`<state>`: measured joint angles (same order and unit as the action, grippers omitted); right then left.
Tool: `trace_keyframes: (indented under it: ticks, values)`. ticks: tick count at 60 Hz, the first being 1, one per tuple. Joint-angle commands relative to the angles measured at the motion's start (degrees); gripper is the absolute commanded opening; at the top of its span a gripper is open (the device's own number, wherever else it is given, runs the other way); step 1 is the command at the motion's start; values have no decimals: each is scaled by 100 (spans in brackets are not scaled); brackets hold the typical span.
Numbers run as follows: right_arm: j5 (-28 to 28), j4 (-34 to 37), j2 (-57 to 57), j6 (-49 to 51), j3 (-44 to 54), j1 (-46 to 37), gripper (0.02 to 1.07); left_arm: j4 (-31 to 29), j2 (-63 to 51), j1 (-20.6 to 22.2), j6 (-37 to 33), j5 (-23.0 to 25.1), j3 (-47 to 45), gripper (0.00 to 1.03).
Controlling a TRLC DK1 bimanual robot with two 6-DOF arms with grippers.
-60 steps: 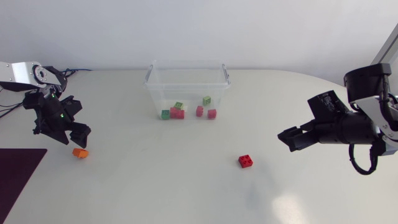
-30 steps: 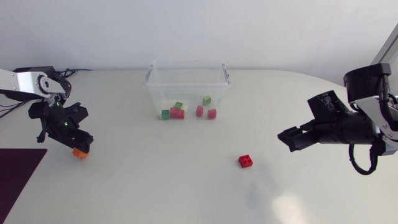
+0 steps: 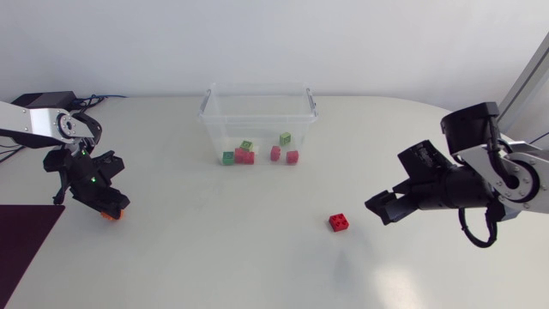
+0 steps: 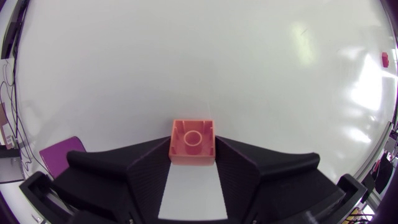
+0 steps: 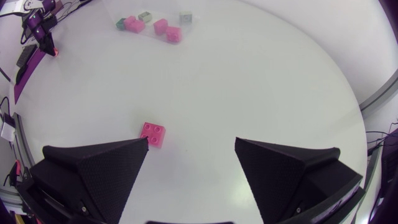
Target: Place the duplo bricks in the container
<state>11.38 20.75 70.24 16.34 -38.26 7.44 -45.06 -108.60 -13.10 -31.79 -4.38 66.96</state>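
My left gripper (image 3: 107, 209) is down at the table's left side, shut on a small orange brick (image 3: 110, 215). In the left wrist view the orange brick (image 4: 192, 140) sits hollow side up, gripped from both sides at the tips of my left gripper (image 4: 192, 155). A red brick (image 3: 339, 222) lies on the table right of the middle. My right gripper (image 3: 377, 210) hovers open just right of it. From the right wrist, the red brick (image 5: 153, 135) lies ahead of one finger of the open right gripper (image 5: 191, 146). The clear container (image 3: 257, 89) at the back holds several green and red bricks (image 3: 245, 155).
A dark purple mat (image 3: 26, 240) lies at the table's front left corner, close to my left gripper, and shows beside the left fingers as the mat (image 4: 59, 152). Open table surface stretches between the two arms and in front of the container.
My left gripper came down over the orange brick and closed on it. My right arm moved left and lower, toward the red brick, staying open.
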Motion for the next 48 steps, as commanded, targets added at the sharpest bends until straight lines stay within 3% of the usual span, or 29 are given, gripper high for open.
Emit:
trace_keyframes:
  ticks: [1, 18, 48]
  values:
    - [49, -54, 245, -43, 47, 117, 102, -47, -65, -70, -152, 34, -86, 37]
    - [14, -36, 1361, -685, -498, 530, 102, -161, 664, 194, 50, 552, 353, 36]
    - [-918, 183, 2592, -1792, -1280, 1506, 96, -188, 796, 1108, 1052, 1396, 2243, 37]
